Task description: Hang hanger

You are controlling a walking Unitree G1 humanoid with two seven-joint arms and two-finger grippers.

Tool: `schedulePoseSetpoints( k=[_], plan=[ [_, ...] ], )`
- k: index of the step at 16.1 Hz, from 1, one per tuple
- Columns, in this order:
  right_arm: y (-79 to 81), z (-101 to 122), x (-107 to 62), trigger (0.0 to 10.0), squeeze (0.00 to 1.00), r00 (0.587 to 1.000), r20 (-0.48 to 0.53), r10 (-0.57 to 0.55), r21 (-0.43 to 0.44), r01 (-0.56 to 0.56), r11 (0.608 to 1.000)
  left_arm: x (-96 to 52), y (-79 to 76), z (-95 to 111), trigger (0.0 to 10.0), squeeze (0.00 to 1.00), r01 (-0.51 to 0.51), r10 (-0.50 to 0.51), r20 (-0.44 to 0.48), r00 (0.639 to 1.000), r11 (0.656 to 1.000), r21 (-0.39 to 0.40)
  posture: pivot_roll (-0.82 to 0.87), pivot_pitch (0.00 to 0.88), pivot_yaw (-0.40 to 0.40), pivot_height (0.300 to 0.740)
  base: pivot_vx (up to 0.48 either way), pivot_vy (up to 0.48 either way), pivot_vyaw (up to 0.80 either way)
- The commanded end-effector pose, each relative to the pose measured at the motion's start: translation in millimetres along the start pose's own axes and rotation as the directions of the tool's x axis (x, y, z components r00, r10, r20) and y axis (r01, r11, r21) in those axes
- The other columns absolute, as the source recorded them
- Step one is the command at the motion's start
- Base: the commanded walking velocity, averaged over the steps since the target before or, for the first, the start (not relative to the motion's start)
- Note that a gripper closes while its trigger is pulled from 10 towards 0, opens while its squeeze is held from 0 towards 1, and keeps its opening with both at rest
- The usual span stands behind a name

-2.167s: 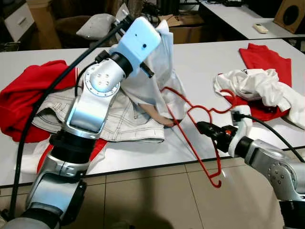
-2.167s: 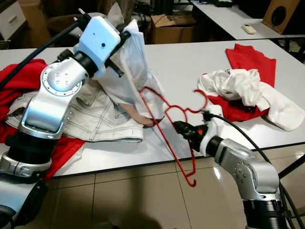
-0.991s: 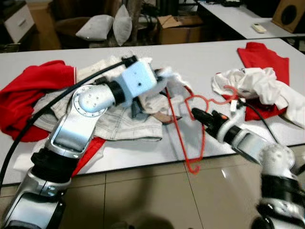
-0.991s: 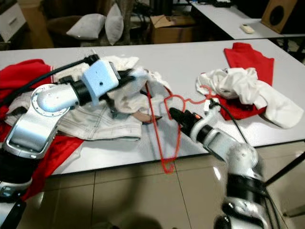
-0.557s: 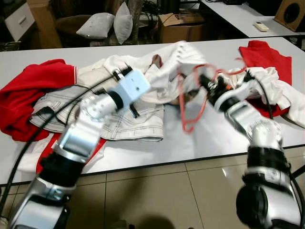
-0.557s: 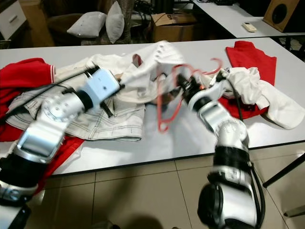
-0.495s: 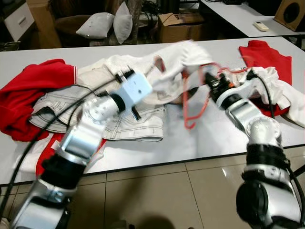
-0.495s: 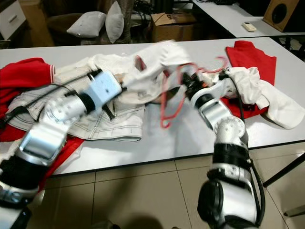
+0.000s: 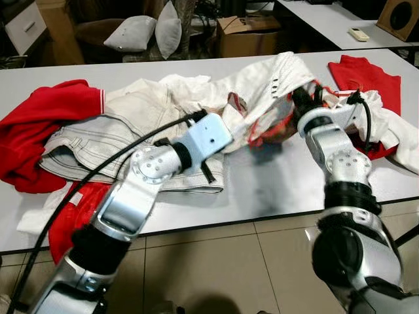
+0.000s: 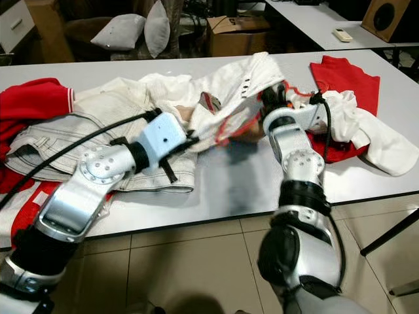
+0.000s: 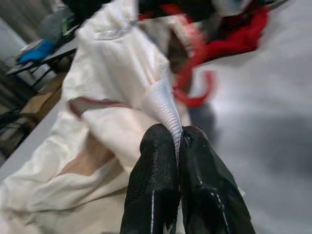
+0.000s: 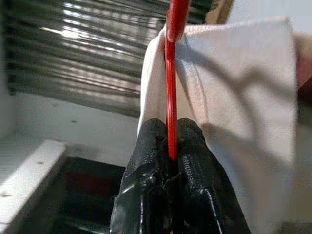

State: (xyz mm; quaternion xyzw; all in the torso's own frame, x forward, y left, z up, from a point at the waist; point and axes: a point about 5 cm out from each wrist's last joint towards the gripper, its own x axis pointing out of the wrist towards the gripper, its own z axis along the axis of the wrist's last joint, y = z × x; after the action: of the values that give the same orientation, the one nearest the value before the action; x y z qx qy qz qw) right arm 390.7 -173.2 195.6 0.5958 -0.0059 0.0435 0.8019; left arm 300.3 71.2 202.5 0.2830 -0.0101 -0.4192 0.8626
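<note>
step: I am working the red hanger (image 12: pixel 171 73) into the white garment (image 9: pixel 262 85); I judge it best to keep the cloth taut and slide slowly.
left gripper (image 11: pixel 178 141): clamped on the garment's ribbed edge.
right gripper (image 12: pixel 170 146): closed on the hanger wire.
hanger: thin red wire, mostly buried in cloth above the table (image 9: pixel 281 190).

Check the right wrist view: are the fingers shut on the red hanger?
Yes, the right gripper's two black fingers pinch the red hanger wire between them.
</note>
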Motion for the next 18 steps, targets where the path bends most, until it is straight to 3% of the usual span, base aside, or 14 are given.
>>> schedulePoseSetpoints(
  k=[1, 4, 7, 11, 13, 16, 17, 18],
  plan=[
    [12.8, 6.9, 2.6, 10.0, 0.0, 0.997, 0.042, 0.063, 0.049, -0.065, 0.997, 0.0, -7.6, 3.8, 0.0, 0.0, 0.042, -0.042, 0.021, 0.999, 0.999, -0.033, 0.01, 0.0, 0.007, 0.74, 0.0, 0.0, 0.0],
    [17.9, -4.5, 3.1, 10.0, 0.0, 0.994, 0.006, 0.106, 0.089, -0.106, 0.99, 2.1, -12.5, 18.6, 0.0, 0.0, 0.075, -0.059, 0.112, 0.992, 0.986, -0.146, 0.01, 0.0, 0.001, 0.74, 0.0, 0.0, 0.0],
    [10.8, -15.3, 2.2, 10.0, 0.0, 0.998, -0.02, 0.064, 0.008, -0.064, 0.998, -0.5, -5.3, 44.1, 0.0, 0.0, 0.09, -0.018, 0.243, 0.97, 0.954, -0.288, 0.01, 0.0, -0.013, 0.74, 0.0, 0.0, 0.0],
    [7.3, -6.0, 3.6, 10.0, 0.0, 0.999, 0.029, 0.033, 0.027, -0.034, 0.999, -8.8, -2.3, 53.0, 0.0, 0.0, 0.133, -0.038, 0.285, 0.958, 0.937, -0.322, 0.02, 0.0, -0.021, 0.74, 0.0, 0.0, 0.0],
    [6.0, -14.1, 4.8, 10.0, 0.0, 1.0, -0.021, -0.004, -0.071, 0.003, 0.997, -7.2, 1.1, 65.1, 0.0, 0.0, 0.146, -0.001, 0.343, 0.939, 0.906, -0.398, 0.02, 0.0, -0.026, 0.74, 0.0, 0.0, 0.0],
    [4.7, -30.2, 4.0, 10.0, 0.0, 0.997, -0.07, -0.041, -0.12, 0.032, 0.992, -0.7, 3.6, 74.9, 0.0, 0.0, 0.146, 0.017, 0.36, 0.933, 0.896, -0.42, 0.02, 0.0, -0.025, 0.74, 0.0, 0.0, 0.0],
    [5.8, -36.6, 3.3, 10.0, 0.0, 0.995, -0.091, -0.041, -0.155, 0.027, 0.988, 1.7, 8.3, 81.4, 0.0, 0.0, 0.145, 0.045, 0.382, 0.923, 0.879, -0.454, 0.02, 0.0, -0.023, 0.74, 0.0, 0.0, 0.0],
    [8.7, -43.7, 1.0, 10.0, 0.0, 0.991, -0.128, -0.035, -0.249, 0.002, 0.968, 3.2, 21.4, 88.9, 0.0, 0.0, 0.117, 0.121, 0.395, 0.91, 0.842, -0.527, 0.03, 0.0, -0.018, 0.74, 0.0, 0.0, 0.0]
  ],
)
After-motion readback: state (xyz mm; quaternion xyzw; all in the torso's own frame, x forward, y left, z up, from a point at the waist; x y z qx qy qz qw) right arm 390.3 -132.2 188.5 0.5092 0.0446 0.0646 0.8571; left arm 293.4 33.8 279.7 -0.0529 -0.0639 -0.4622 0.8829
